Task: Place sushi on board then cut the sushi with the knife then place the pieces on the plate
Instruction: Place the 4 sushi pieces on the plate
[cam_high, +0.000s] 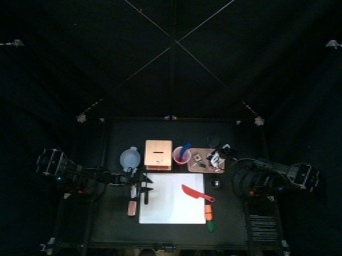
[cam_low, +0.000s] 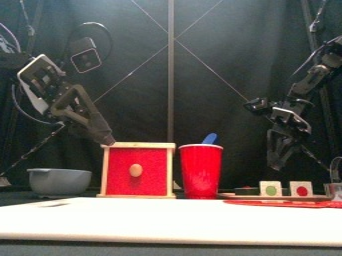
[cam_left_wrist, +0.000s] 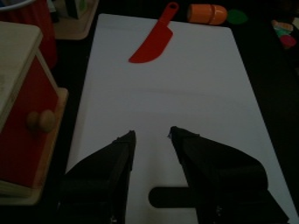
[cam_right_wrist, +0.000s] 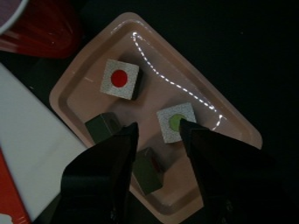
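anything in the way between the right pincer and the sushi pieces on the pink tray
Nothing visible. The right pincer hangs open directly above the pink tray, and the sushi pieces lie uncovered beneath it. The red cup stands off past the tray's corner, clear of the path down.

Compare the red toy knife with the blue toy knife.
The red toy knife lies flat on the white cutting board; the blue toy knife stands in the red cup. The red knife shows whole; only the blue knife's end shows above the rim. Neither is being held.
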